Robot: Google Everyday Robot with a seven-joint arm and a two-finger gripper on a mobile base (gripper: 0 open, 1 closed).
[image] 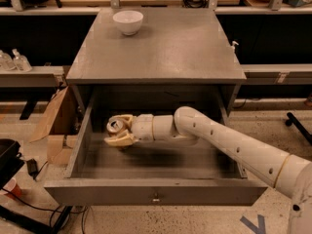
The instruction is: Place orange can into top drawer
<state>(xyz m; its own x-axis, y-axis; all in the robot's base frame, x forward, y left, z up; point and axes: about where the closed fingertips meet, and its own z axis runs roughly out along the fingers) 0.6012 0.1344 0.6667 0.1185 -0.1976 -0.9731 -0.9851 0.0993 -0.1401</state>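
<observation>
While jaws hang in top drawer (156, 192), orange can (115, 126) sits loose between.

white bowl (127, 21): upright on the grey cabinet top (161, 52), near its rear left corner. cardboard box (54, 123): on the floor, just beside the cabinet's left side, flaps open. two clear bottles (13, 61): side by side on the low shelf (34, 74) at far left. black case (7, 156): at the lower left edge, with a red cup (11, 187) near it. blue tape mark (253, 224): on the speckled floor (273, 130), lower right. gripper (119, 133): below the cabinet top, left of centre.
</observation>
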